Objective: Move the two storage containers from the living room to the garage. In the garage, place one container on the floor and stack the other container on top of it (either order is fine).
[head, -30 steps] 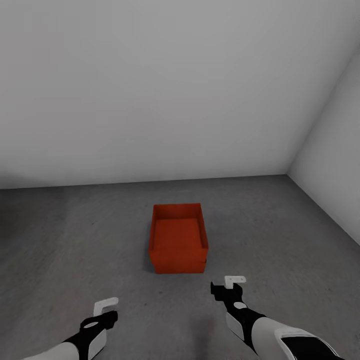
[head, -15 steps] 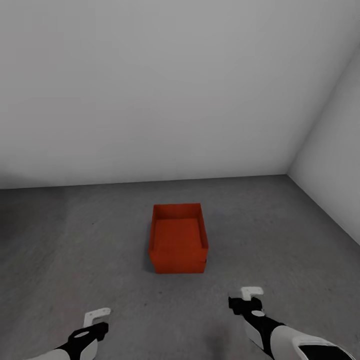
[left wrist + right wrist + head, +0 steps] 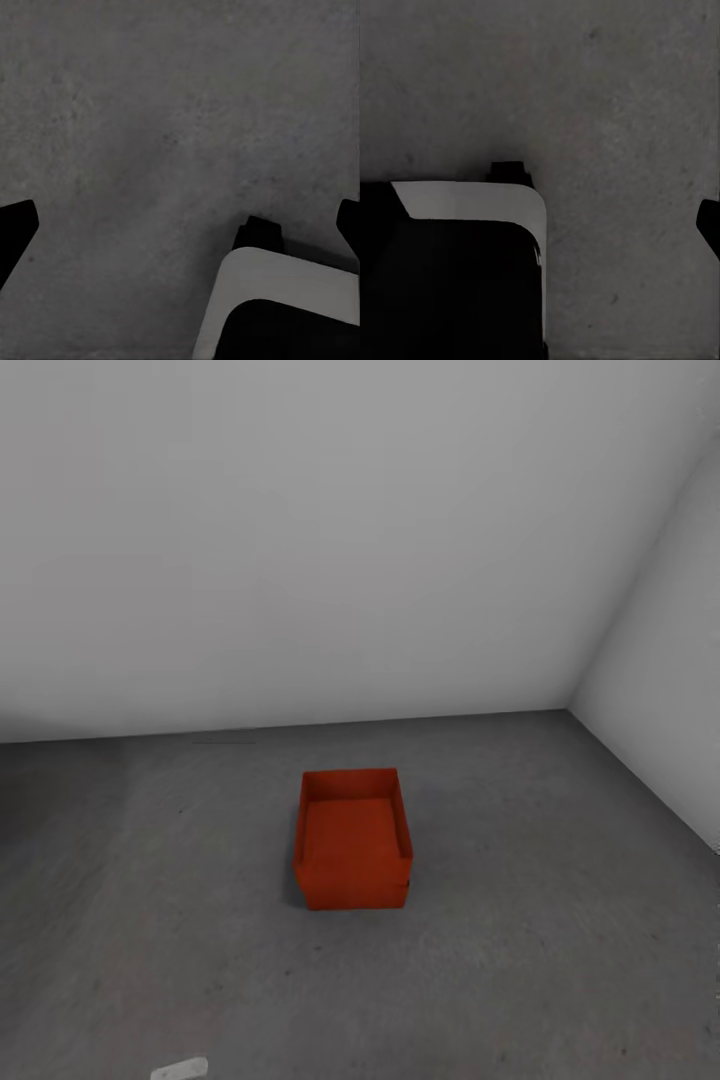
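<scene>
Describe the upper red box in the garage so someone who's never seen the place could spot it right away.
Look at the dark grey concrete floor in front of the long white wall, near the room's corner. In the middle of that floor stands a red-orange stack of two boxes. The upper container is the open-top one showing its inside; only a thin strip of the lower container shows beneath it.

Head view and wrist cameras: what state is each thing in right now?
Upper storage container: upright, empty, stacked on the lower one.
Lower storage container: standing on the floor, carrying the other.
Left gripper: open, holding nothing.
Right gripper: looks open, holding nothing.
</scene>
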Robot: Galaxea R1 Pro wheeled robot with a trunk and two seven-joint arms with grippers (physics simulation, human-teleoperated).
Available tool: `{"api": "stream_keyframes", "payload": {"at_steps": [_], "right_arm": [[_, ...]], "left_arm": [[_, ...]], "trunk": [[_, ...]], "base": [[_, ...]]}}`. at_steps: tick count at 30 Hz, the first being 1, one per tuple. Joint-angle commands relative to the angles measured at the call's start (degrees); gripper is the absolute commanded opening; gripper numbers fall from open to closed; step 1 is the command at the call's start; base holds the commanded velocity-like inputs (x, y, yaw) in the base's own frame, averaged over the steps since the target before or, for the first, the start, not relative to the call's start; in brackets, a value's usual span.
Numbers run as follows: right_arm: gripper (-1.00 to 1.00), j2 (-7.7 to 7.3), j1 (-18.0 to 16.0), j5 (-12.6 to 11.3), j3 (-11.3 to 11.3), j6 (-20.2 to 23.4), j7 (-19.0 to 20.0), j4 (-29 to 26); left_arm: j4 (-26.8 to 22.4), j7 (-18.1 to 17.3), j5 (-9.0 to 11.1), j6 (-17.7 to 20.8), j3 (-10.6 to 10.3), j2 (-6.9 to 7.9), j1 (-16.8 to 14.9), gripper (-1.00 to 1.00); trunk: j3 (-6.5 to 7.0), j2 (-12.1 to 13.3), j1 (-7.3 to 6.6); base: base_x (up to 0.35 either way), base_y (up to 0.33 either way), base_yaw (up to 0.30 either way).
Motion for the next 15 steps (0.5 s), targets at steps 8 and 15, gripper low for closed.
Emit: {"api": "stream_keyframes", "payload": {"at_steps": [8,15], "right_arm": [[1.0,0.3,6.42,0.2,-0.04,0.4,1.83,0.18],[1.0,0.45,8.57,0.22,-0.04,0.45,2.01,0.19]], "left_arm": [[0.01,-2.16,0.49,-0.02,-0.55,-0.53,4.93,1.0],[0.01,-2.18,0.47,-0.21,-0.55,-0.62,5.2,1.0]], "trunk": [[0.62,-0.03,0.0],[1.24,-0.03,0.0]], "base": [[0.0,0.0,-0.099],[0.0,0.0,-0.028]]}}
